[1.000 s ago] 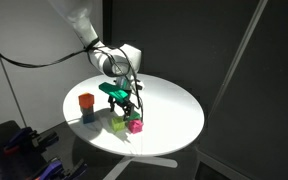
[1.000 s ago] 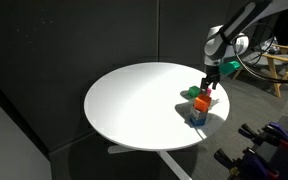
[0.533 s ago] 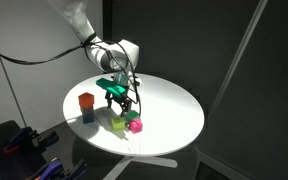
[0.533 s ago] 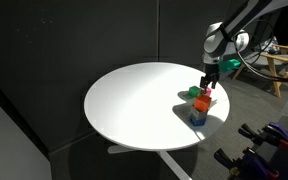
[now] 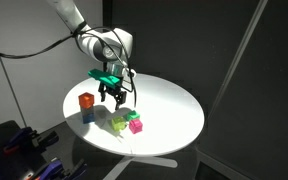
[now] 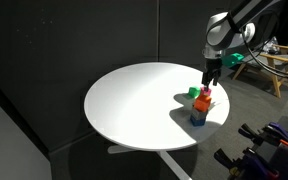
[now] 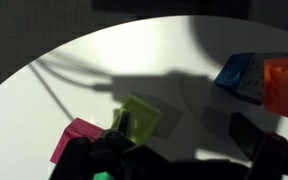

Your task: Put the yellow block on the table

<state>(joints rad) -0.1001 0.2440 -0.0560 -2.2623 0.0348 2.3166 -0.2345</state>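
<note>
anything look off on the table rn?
Nothing stands out. The yellow-green cube sits flat on the round white table, beside the pink cube. The orange-red cube is stacked on a grey cube, on top of the blue one. The pincer hangs open above, empty. No spills or damage visible.

The round white table (image 5: 174,105) carries six cubes: the yellow block (image 5: 119,124) sits below the gripper (image 5: 115,98), a pink and a green cube (image 5: 135,126) just beside it, and a stack of blue, grey and orange-red cubes well off to the side.
</note>
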